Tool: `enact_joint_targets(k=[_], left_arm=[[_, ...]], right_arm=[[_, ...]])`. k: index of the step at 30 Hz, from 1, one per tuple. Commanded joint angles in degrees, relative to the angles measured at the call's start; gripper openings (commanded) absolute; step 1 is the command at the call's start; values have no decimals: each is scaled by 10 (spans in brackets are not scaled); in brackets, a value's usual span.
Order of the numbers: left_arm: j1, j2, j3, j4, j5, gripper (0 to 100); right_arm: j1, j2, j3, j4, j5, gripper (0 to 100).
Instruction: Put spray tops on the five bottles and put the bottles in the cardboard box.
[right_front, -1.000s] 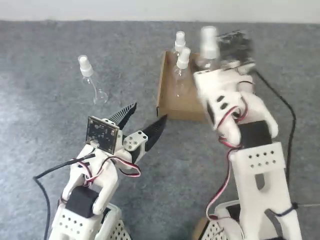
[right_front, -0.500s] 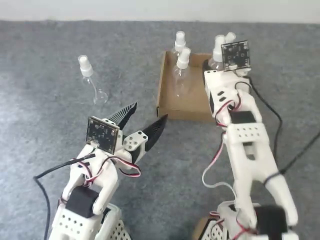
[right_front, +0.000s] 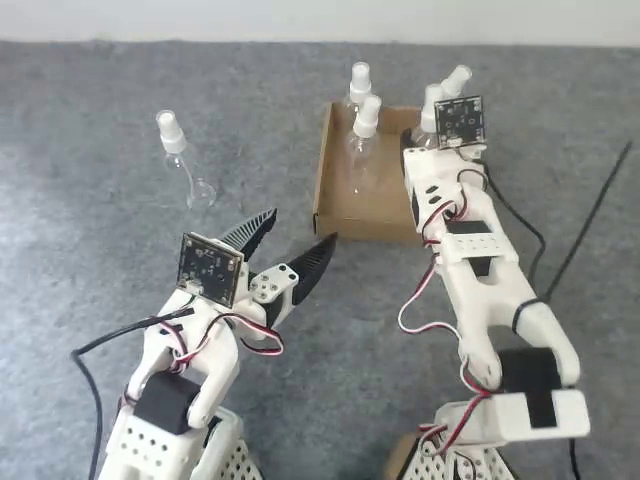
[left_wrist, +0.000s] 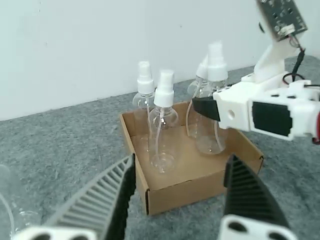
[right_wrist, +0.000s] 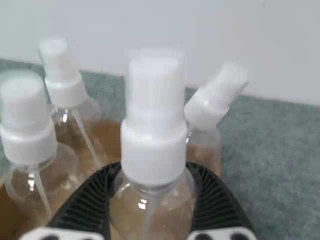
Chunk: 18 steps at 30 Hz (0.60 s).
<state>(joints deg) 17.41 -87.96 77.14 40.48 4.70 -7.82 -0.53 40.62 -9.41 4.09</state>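
Note:
The cardboard box (right_front: 322, 170) stands at the back of the table. Two capped spray bottles (right_front: 366, 118) stand upright along its left side, one behind the other. My right gripper (right_front: 432, 135) is over the box's right side, shut on a third capped bottle (right_wrist: 152, 145), whose base seems to rest on the box floor (left_wrist: 210, 147). A fourth capped bottle (right_front: 455, 80) leans tilted just behind it. A fifth capped bottle (right_front: 175, 150) stands on the grey mat at the far left, outside the box. My left gripper (right_front: 300, 224) hangs open in front of the box's near left corner, holding nothing.
Grey carpet-like mat (right_front: 100, 250) covers the table, with a pale wall (left_wrist: 75, 45) behind. The right arm's cable (right_front: 590, 210) trails off to the right. Bare mat lies between the lone bottle and the box.
The right arm has stretched forward and lowered, bringing its bottle down into the box's right side. The left arm has barely shifted.

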Motion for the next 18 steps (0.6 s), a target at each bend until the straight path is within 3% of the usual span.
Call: enact_joint_targets(k=[1, 18], left_arm=[[3, 3, -6, -14, -4, 264], [3, 3, -6, -14, -4, 264]], right_arm=[[9, 15, -43, -16, -8, 6], [9, 58, -65, -42, -9, 6]])
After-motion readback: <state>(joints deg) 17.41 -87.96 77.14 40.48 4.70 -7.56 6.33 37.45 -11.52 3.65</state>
